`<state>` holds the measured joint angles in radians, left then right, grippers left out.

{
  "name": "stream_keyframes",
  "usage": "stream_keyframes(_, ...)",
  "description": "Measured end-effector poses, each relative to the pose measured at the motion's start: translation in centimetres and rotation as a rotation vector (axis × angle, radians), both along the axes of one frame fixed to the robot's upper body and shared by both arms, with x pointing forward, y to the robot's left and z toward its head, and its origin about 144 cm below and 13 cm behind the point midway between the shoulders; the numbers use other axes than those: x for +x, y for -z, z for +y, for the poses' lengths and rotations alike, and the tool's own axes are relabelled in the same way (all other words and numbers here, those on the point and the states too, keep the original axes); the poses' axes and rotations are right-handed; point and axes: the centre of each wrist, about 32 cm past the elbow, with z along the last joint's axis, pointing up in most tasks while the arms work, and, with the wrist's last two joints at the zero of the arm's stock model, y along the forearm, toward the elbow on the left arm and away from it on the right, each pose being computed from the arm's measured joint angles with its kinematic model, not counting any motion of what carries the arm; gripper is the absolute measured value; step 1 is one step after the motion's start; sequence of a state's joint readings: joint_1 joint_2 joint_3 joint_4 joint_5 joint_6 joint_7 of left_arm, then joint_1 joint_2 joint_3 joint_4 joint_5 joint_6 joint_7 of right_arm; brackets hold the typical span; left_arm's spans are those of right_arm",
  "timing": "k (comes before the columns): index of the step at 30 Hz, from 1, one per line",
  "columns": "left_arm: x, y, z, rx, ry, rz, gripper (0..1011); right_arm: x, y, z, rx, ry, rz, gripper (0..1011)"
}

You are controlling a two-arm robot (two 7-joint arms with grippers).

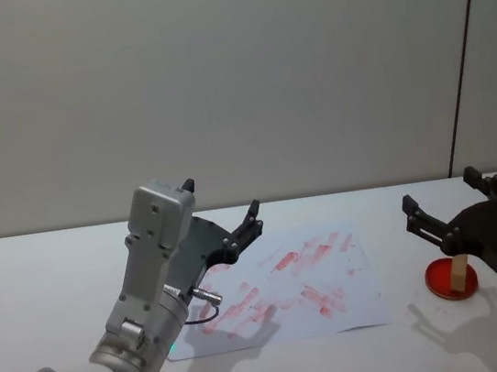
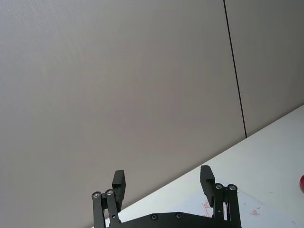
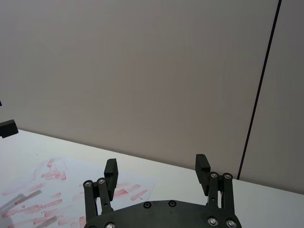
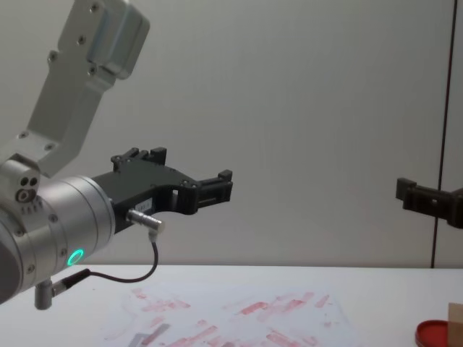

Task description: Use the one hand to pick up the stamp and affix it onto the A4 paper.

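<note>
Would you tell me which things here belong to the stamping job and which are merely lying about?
Job: stamp; A4 paper; right gripper, open, near the stamp.
Lying about: red ink pad under the stamp; left gripper, open, over the paper.

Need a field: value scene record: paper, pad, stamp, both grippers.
A4 paper: white sheet with smudgy red marks, flat on white table
ink pad: flat, round, red, right of paper
stamp: small light-brown wooden block, on ink pad, ungripped
left gripper: open, empty, raised toward paper's left side
right gripper: open, empty, raised near stamp
</note>
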<state>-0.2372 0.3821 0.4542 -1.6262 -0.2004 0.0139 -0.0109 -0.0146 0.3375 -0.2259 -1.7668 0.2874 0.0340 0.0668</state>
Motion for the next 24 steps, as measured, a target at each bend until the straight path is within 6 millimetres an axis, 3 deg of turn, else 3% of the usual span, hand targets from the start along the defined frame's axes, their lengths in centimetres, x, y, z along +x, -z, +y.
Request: stream_keyframes(24, 0.0, 0.0, 0.0, 0.0, 0.0, 0.0, 1002, 0.0, 0.0, 0.0, 0.0, 0.0, 0.0, 1001)
